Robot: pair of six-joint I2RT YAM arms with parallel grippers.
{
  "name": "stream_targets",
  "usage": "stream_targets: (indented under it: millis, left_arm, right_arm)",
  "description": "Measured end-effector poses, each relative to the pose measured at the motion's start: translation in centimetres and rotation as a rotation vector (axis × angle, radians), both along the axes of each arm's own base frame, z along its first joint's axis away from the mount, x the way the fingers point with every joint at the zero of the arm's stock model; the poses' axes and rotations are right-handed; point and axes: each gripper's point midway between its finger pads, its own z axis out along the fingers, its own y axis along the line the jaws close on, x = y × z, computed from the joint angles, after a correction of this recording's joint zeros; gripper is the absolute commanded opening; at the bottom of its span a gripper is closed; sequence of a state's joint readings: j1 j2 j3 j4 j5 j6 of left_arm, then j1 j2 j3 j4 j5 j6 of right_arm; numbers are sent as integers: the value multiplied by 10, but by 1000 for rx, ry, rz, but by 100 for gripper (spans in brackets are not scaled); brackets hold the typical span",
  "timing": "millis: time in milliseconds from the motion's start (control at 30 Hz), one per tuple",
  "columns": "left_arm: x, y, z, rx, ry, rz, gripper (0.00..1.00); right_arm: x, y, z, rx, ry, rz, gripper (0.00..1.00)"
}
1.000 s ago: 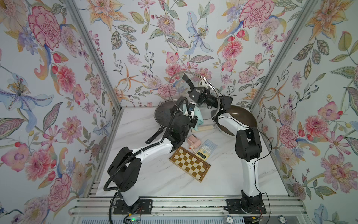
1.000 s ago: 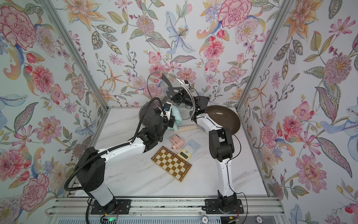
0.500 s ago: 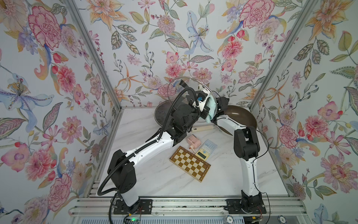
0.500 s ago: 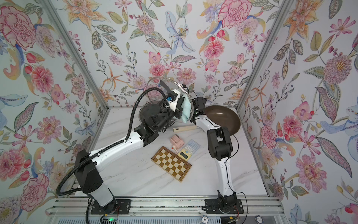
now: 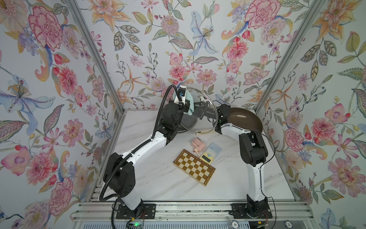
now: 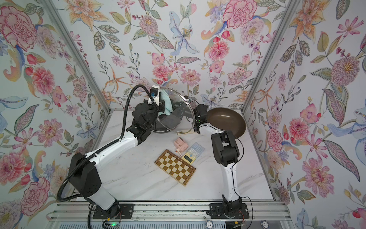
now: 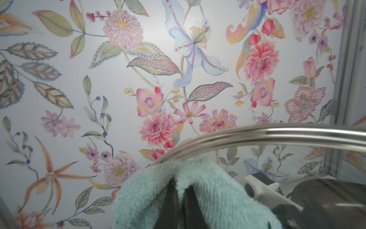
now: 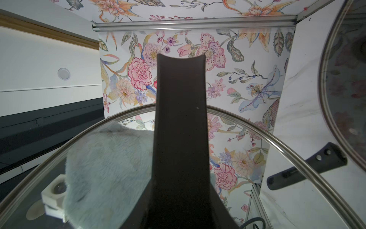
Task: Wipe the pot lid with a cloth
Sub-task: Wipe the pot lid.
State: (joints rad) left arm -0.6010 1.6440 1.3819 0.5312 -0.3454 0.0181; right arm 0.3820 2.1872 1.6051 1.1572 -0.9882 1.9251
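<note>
Against the pot lid [image 8: 247,154], left pincer [image 7: 180,186] clamps the cloth [image 7: 210,186]; right pincer [image 5: 200,109] grips its handle [image 8: 180,119].

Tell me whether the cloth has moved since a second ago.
Yes. In both top views the cloth has gone up the picture, away from the brown pan.
</note>
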Motion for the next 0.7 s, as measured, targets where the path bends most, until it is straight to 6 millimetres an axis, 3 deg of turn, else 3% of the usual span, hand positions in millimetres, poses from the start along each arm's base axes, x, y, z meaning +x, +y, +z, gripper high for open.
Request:
stream_targets:
  millis: [133,233,333,433,500,567,700]
  left_arm:
    - [-3,13,-14,-54,48,38,0]
    - [-8,5,-24,-74,78,19,0]
    - [-18,-23,-34,-57,106,-64,0]
    - [-32,-65,-39,-35,119,-192,0]
    - [-42,-91,-37,-19,118,-267,0]
    - [-49,-103,-29,-16,104,-309,0]
    - [-52,-105,2,-43,54,-324,0]
  right_arm:
    - [-4,-2,15,19,-63,8,0]
    - [-6,-7,31,37,-122,9,0]
    - [-7,-11,43,55,-173,1,0]
    - [-6,-14,47,63,-186,-9,0]
    - [-3,-16,49,70,-184,-23,0]
    - [-1,-18,53,76,-187,-33,0]
    - [0,-19,59,86,-196,-43,0]
